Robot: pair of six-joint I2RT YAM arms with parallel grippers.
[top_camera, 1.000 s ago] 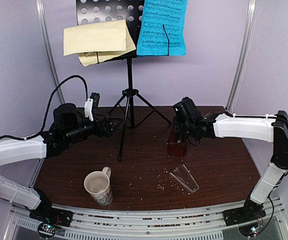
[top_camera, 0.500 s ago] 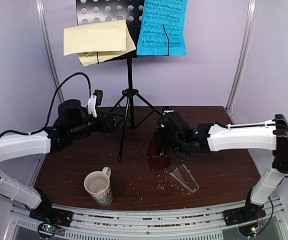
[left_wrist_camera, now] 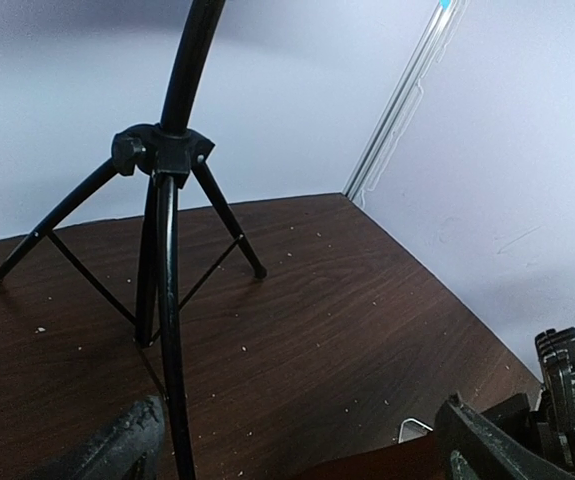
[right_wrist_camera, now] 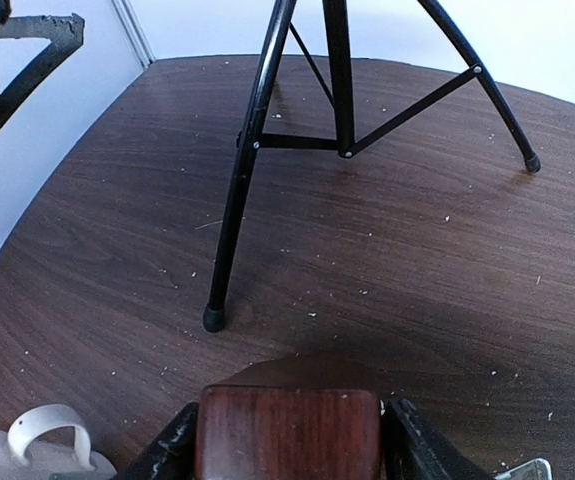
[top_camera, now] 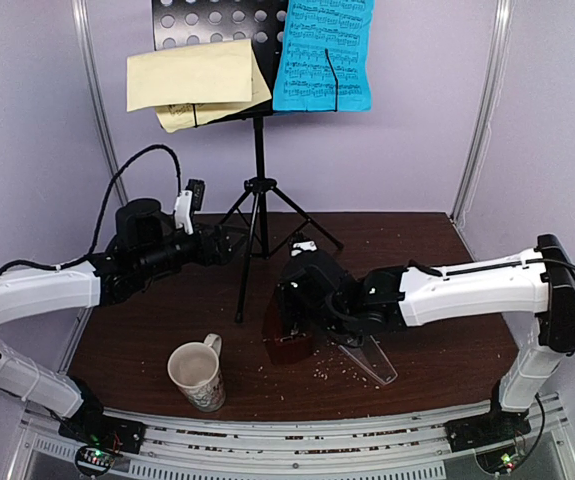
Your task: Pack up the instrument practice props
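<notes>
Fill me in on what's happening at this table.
The right pincer is clamped on the red-brown metronome, down at the table between the mug and the clear cover, which lies flat on the wood. Whether the metronome touches the table is unclear. The left pincer is wide open and empty beside the pole of the music stand. The yellow sheets and the blue sheet are on the stand, not yet packed.
</notes>
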